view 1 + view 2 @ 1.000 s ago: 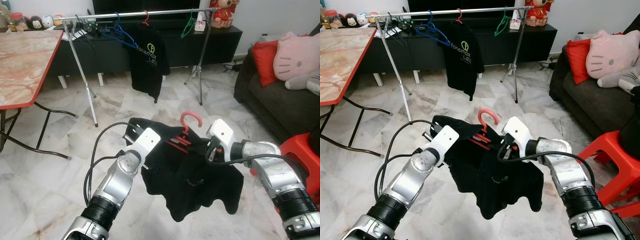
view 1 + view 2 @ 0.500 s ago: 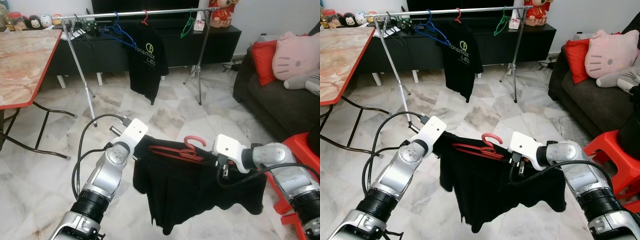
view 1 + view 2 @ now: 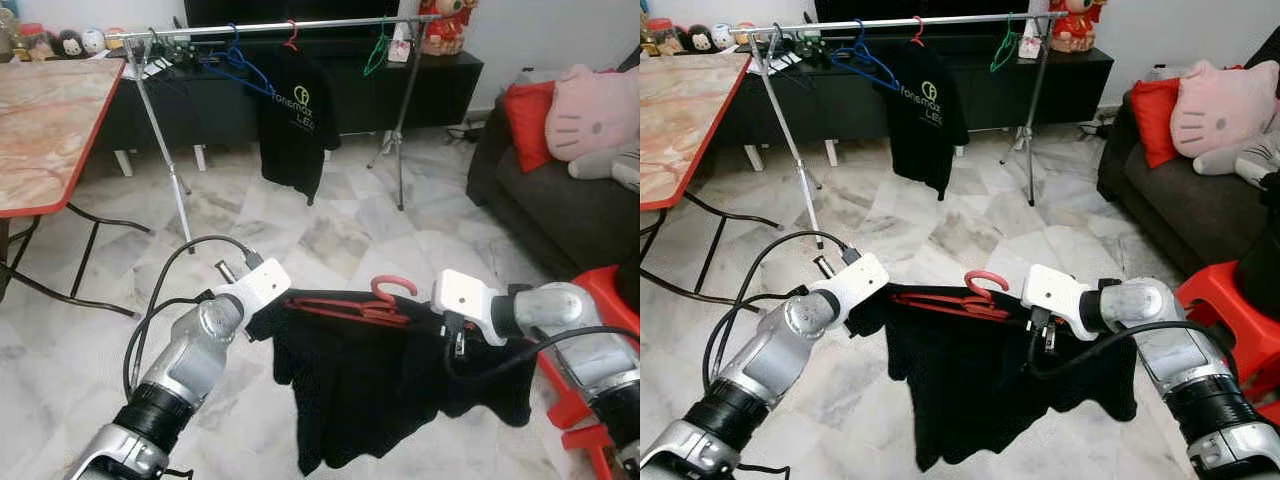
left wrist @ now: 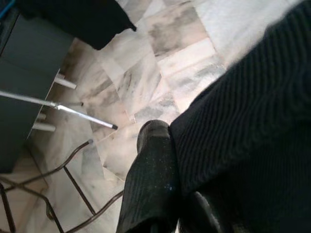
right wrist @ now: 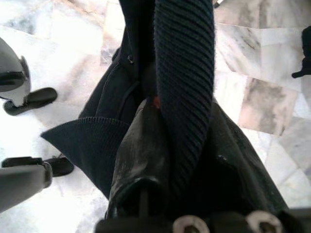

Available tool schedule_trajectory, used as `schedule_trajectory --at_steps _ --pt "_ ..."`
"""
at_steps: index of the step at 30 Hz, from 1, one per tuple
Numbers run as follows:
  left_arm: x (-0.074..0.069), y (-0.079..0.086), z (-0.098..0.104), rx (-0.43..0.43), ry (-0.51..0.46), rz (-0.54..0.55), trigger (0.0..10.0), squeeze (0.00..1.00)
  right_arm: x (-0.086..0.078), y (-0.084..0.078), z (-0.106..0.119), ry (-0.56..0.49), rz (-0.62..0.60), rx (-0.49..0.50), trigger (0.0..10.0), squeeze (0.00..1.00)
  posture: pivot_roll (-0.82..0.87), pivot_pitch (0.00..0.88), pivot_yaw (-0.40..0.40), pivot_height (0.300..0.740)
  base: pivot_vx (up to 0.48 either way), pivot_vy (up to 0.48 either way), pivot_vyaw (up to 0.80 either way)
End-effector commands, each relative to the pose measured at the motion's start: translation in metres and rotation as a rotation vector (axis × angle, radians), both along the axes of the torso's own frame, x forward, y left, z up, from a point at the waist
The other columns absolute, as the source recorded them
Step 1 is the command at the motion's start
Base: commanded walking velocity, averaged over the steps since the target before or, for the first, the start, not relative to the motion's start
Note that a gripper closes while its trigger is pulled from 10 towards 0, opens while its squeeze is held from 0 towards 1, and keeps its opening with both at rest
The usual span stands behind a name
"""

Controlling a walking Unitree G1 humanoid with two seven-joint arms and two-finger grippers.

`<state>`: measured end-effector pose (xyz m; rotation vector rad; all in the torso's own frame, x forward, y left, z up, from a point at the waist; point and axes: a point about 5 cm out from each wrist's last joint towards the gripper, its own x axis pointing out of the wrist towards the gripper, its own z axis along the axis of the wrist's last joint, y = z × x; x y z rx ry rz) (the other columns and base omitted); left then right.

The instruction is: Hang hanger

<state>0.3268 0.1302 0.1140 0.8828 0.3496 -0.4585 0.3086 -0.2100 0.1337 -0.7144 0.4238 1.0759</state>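
A red hanger [image 3: 350,305] carries a black shirt [image 3: 380,385] that droops between my two arms over the floor. My left gripper [image 3: 262,303] is shut on the shirt's left shoulder; one finger [image 4: 150,165] presses into the ribbed cloth. My right gripper [image 3: 450,328] is shut on the right shoulder, and a finger [image 5: 141,145] pinches cloth with a speck of red hanger beside it. The hanger's hook [image 3: 396,287] points up. Far ahead stands the clothes rail [image 3: 270,25] holding a blue hanger [image 3: 235,60], a black T-shirt [image 3: 297,120] and a green hanger [image 3: 377,50].
A red-edged folding table [image 3: 50,130] stands at the left. A dark sofa [image 3: 560,200] with cushions and a red stool [image 3: 600,300] are on the right. A black cabinet [image 3: 430,85] runs behind the rail. Marble floor lies between me and the rail's legs.
The arms have spread apart, so the bunched shirt now hangs stretched on a nearly level hanger. The left gripper has dropped slightly since half a second ago.
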Motion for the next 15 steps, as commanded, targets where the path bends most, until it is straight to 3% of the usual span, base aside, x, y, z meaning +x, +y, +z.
schedule_trajectory --at_steps 1,7,11,15 --pt "-0.001 0.035 -0.005 0.092 0.044 0.117 0.0 0.00 0.002 -0.032 0.005 -0.012 -0.106 -0.096 0.0 0.00 -0.08 0.000 -0.085 0.740 0.000 0.000 0.00" --pt "-0.001 0.033 -0.007 0.100 0.054 0.120 0.0 0.00 -0.003 -0.019 0.010 0.031 -0.036 0.036 0.0 0.00 -0.08 0.000 -0.088 0.740 0.000 0.000 0.00" --pt "-0.002 0.031 -0.008 0.056 0.068 0.112 0.0 0.00 -0.010 -0.016 0.021 0.062 0.018 0.128 0.0 0.00 -0.08 0.000 -0.088 0.740 0.000 0.000 0.00" --pt "-0.002 0.034 -0.008 0.083 0.061 0.087 0.0 0.00 -0.018 -0.021 0.024 0.104 0.061 0.125 0.0 0.00 -0.09 0.000 -0.086 0.740 0.000 0.000 0.00"
